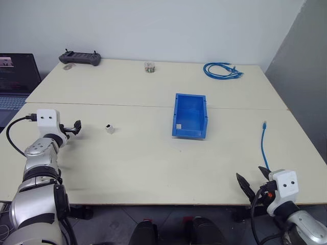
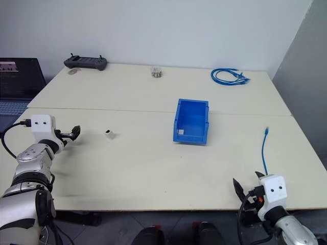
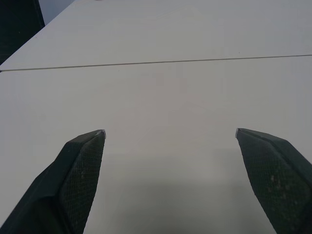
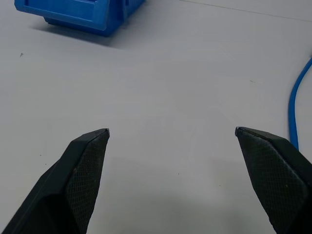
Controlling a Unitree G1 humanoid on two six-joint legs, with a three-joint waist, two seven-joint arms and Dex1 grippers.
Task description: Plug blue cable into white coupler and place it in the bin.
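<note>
The thin blue cable (image 1: 262, 145) lies in a gentle curve on the right side of the table, with its plug end pointing away from me. At left centre the tiny white coupler (image 1: 110, 128) stands alone on the table. The blue bin (image 1: 190, 116) sits mid-table, its low lip facing me. My left gripper (image 1: 77, 126) hovers open a short way left of the coupler, nothing between its fingers (image 3: 80, 165). My right gripper (image 1: 254, 178) is open at the table's near right edge, just short of the cable's near end. In the right wrist view the cable (image 4: 294, 105) and the bin (image 4: 83, 14) lie ahead.
A coiled bundle of blue cables (image 1: 223, 70) lies at the far right. A black controller (image 1: 79, 57) and a small jar (image 1: 149, 67) sit along the far edge. A laptop (image 1: 18, 76) stands off the table's left side. A seam (image 1: 127, 105) crosses the tabletop.
</note>
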